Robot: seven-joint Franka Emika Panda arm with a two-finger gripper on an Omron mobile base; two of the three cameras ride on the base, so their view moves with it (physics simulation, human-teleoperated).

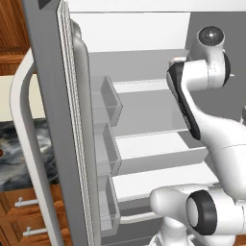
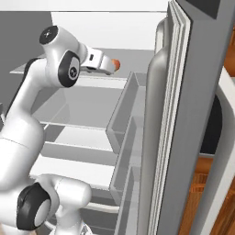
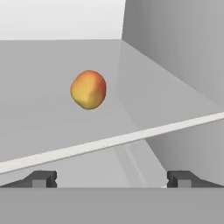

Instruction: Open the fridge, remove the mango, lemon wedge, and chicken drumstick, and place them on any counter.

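The fridge stands open with its white shelves showing. On an upper shelf sits the mango, round and orange-yellow, also seen as an orange spot just past the hand. My gripper is open, its two dark fingertips set wide apart. It points at the mango from a short way off and holds nothing. From the right base view the gripper reaches into the fridge at upper-shelf height. The lemon wedge and the chicken drumstick are out of view.
The left fridge door hangs open with several grey door bins. The right door also stands open with bins. The black marbled counter lies behind the left door over wooden drawers.
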